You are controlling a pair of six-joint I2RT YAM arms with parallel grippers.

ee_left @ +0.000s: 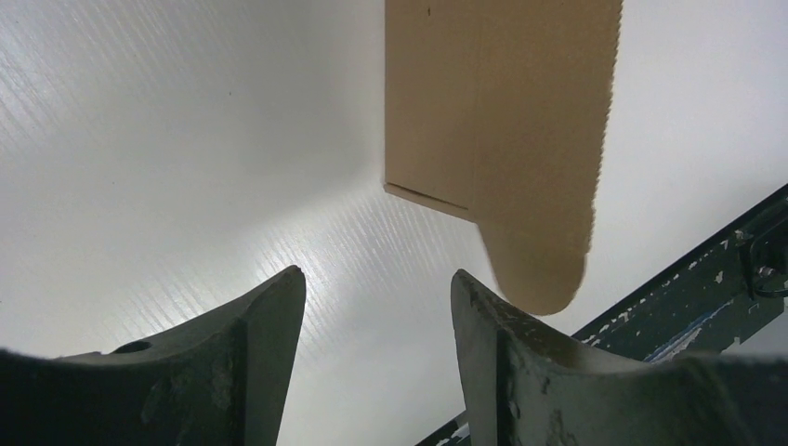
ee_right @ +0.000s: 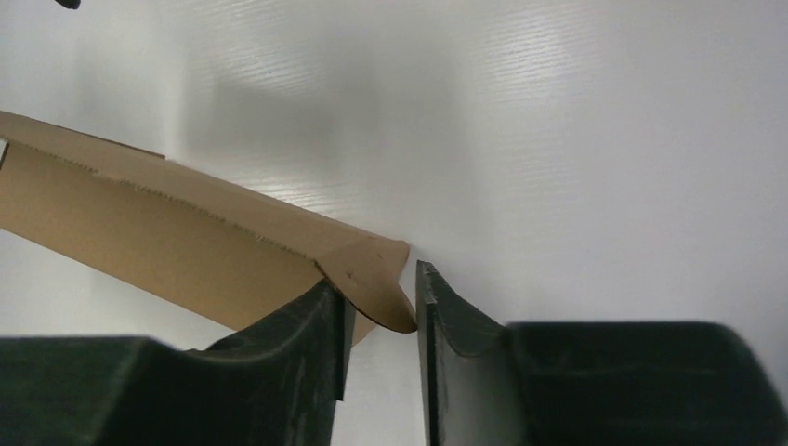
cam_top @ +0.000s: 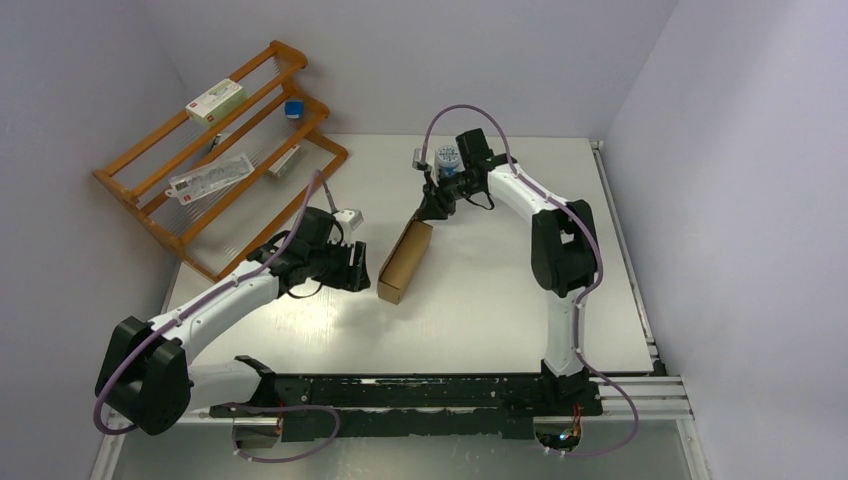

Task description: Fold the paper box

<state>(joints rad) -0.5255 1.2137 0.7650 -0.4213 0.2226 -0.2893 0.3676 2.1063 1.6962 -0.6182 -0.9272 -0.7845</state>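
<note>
The paper box (cam_top: 405,262) is a long, narrow brown cardboard shape lying on the white table, running from near left to far right. My left gripper (cam_top: 355,268) stands open just left of its near end. In the left wrist view the box (ee_left: 502,111) lies ahead with a rounded tab (ee_left: 539,269) by the right fingertip, and nothing is between the fingers of the gripper (ee_left: 376,279). My right gripper (cam_top: 432,212) is at the box's far end. In its wrist view the jaws (ee_right: 376,279) have narrowed around a rounded end tab (ee_right: 376,269), with a gap still showing.
A wooden rack (cam_top: 220,160) leans at the back left with a white carton (cam_top: 215,100), a flat packet (cam_top: 210,177) and a small blue item (cam_top: 292,108). A dark rail (cam_top: 420,395) runs along the near table edge. Walls close in on both sides.
</note>
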